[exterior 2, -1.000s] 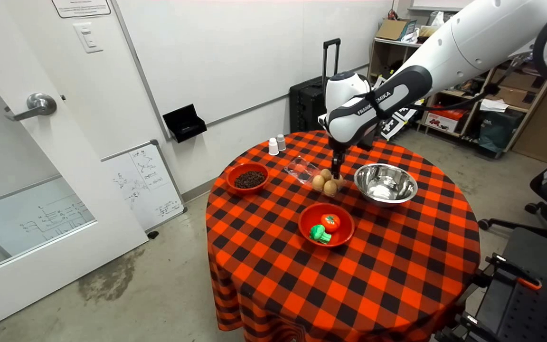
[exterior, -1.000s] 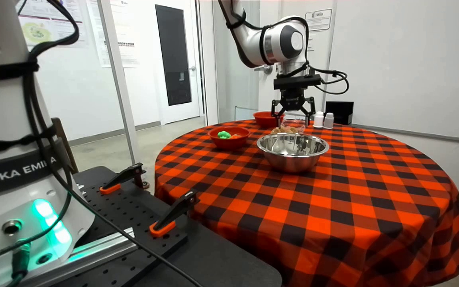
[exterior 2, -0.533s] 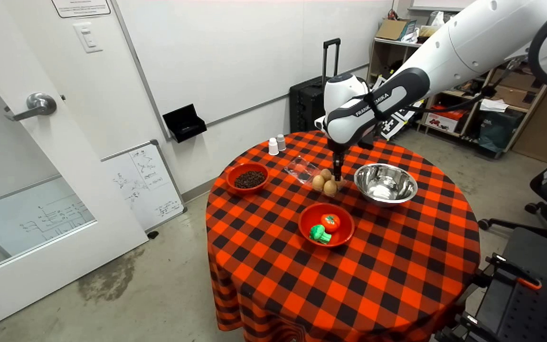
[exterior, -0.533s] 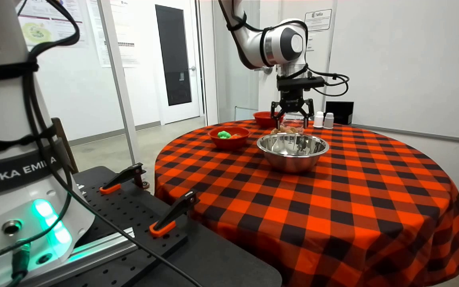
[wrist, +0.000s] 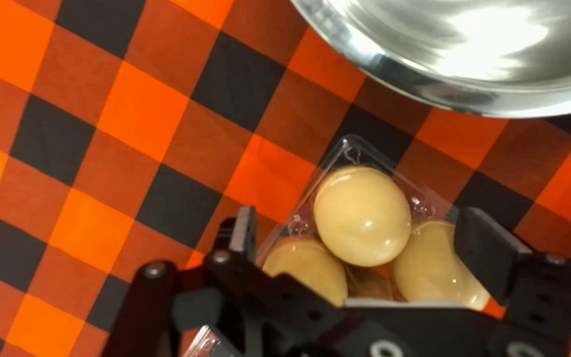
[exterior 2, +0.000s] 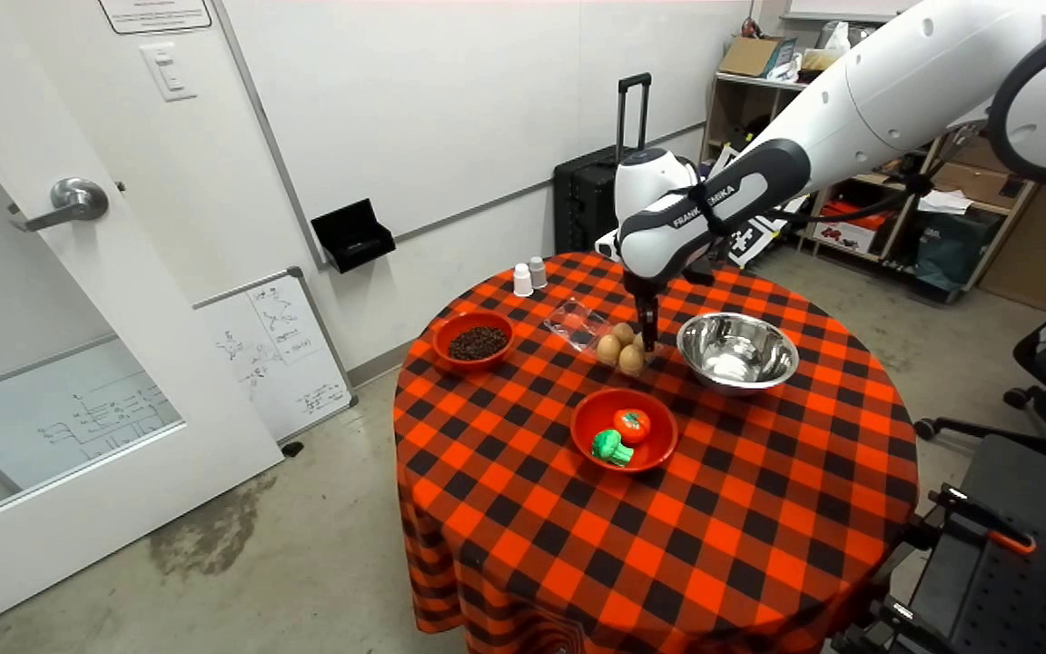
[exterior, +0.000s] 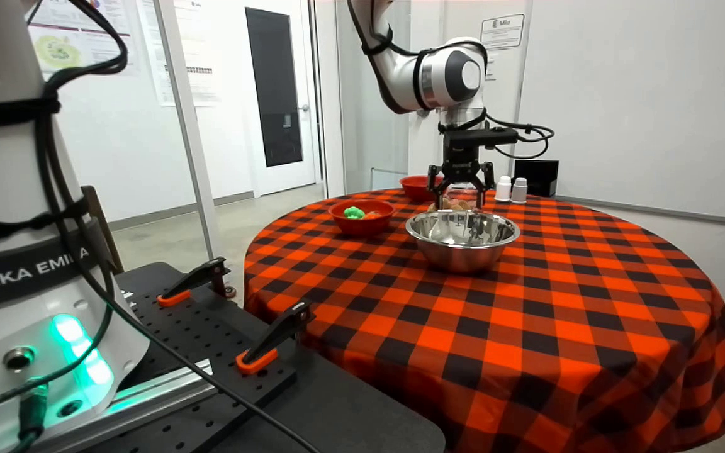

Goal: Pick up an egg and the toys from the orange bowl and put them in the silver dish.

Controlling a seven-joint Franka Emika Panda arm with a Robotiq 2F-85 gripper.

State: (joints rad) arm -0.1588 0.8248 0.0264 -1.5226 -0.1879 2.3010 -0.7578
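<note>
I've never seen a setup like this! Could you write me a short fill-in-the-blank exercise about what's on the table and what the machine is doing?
In the wrist view, ____ eggs can be seen.
The fingers are not shut but ____.
Along with the green toy broccoli, the orange bowl holds a red toy ____.
The silver dish fills the upper ____ corner of the wrist view.

Missing words: three; open; tomato; right.

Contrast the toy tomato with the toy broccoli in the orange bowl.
Colour: the toy tomato is red with a green top; the toy broccoli is green throughout. Shape: the toy tomato is round, while the toy broccoli has a head and a stalk. Both lie in the orange bowl.
</note>
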